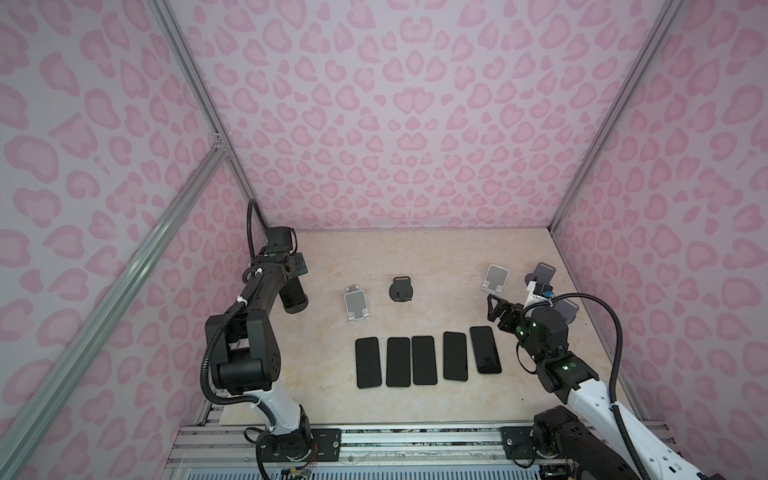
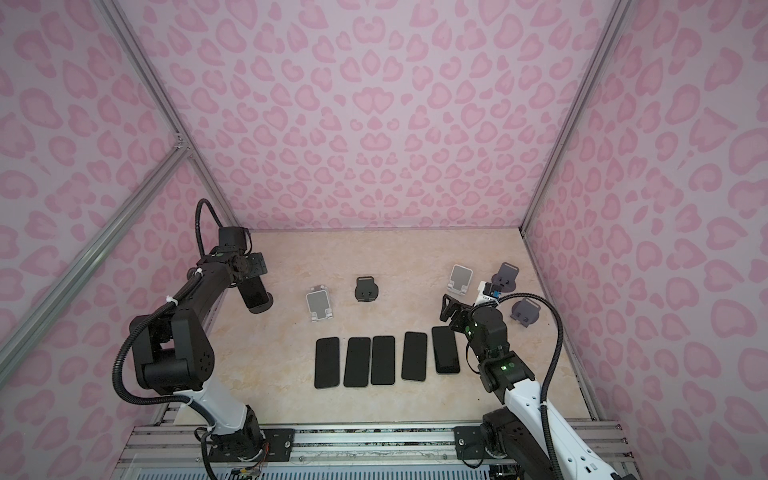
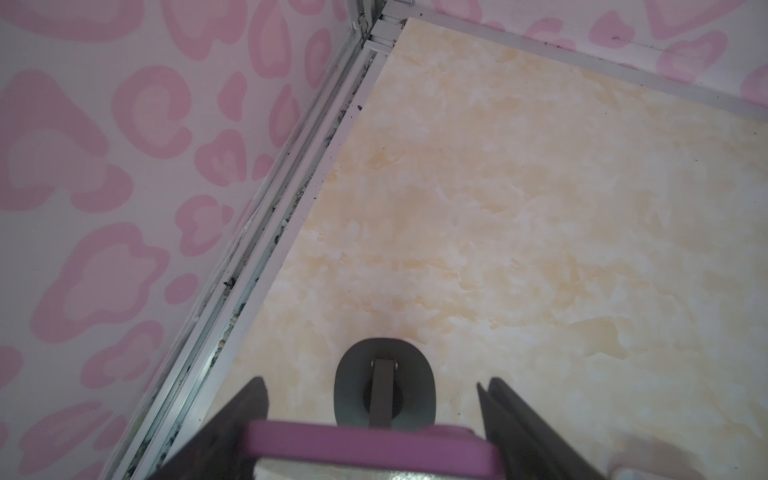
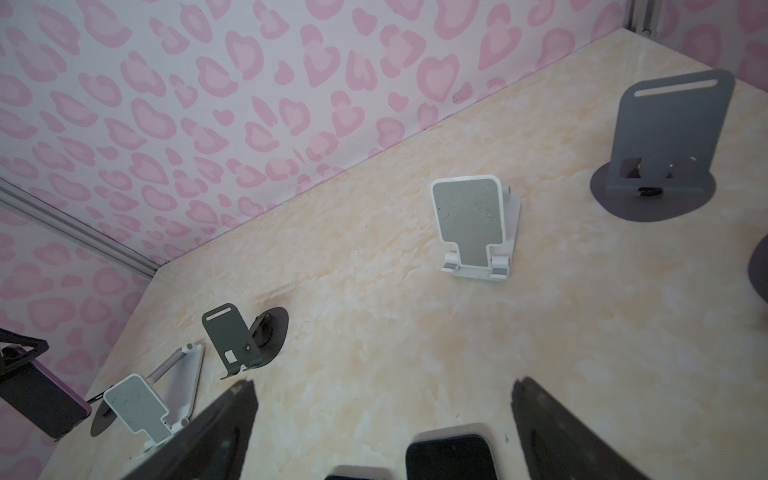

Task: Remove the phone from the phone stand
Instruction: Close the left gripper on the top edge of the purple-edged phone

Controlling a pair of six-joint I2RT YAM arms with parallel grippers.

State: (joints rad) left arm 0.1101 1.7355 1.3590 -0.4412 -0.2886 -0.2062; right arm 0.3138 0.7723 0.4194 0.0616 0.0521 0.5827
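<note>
Closest to my left wrist camera is the phone (image 3: 374,442) in its purple case, sitting between the fingers (image 3: 245,415) of my left pincer (image 3: 372,382). Both fingers are closing on the sides of the case, but I am not gripping it yet. Just past its top edge the stand (image 3: 349,390) shows its dark oval base and arm on the table (image 3: 540,208). Whether the phone still rests in the cradle I cannot tell.

In a top view the phone (image 1: 293,297) sits tilted, screen up, by the table's left edge near the wall, under my left wrist. To its right stand a white stand (image 1: 356,305) and a black stand (image 1: 401,289), both bare. Nearer the front, five flat phones (image 1: 424,360) lie side by side, screens up.

My right pincer (image 4: 384,383) is spread wide and holds nothing. It hangs above the table by the rightmost flat phone. Beyond it are a second white stand (image 4: 469,220) and two grey stands (image 2: 505,276), also bare.
</note>
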